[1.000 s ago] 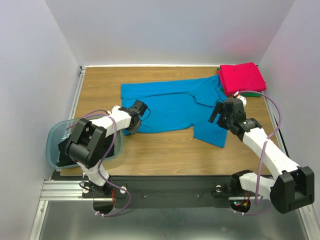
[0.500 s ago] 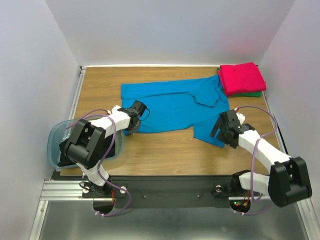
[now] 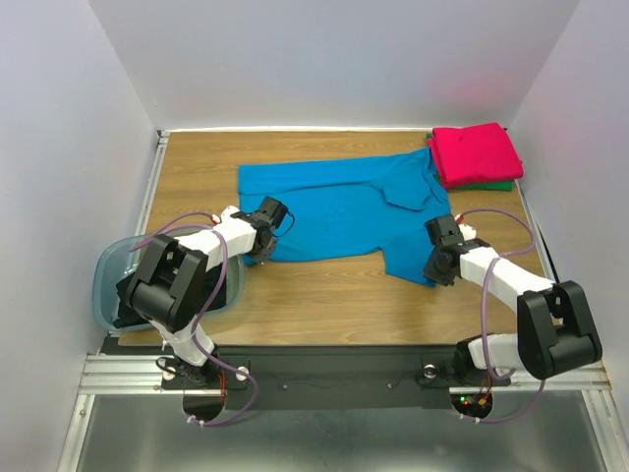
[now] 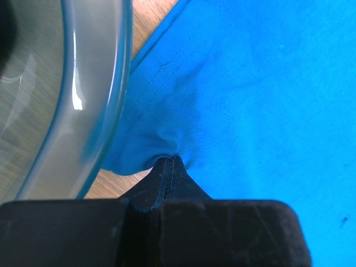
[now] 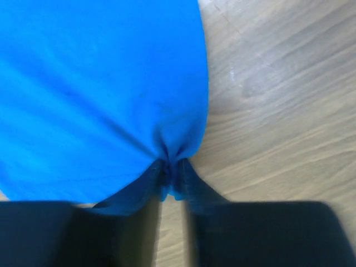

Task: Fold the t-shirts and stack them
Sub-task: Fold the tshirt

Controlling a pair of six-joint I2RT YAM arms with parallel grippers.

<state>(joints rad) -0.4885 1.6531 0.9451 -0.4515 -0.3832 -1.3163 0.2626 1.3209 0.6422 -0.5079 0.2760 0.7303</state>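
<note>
A bright blue t-shirt lies spread on the wooden table. My left gripper is shut on the shirt's near left corner; in the left wrist view the cloth puckers at the closed fingertips. My right gripper is shut on the shirt's near right corner, and the right wrist view shows blue cloth bunched between the fingers. A folded red-pink t-shirt rests on a folded green one at the far right corner.
A translucent blue-grey plastic bin with something dark inside sits at the table's near left edge, right beside my left gripper; its rim fills the left wrist view's left side. White walls enclose the table on three sides.
My right arm came down toward the near side and its gripper closed on the blue shirt's near right corner. My left gripper finished closing on the near left corner and stayed put.
</note>
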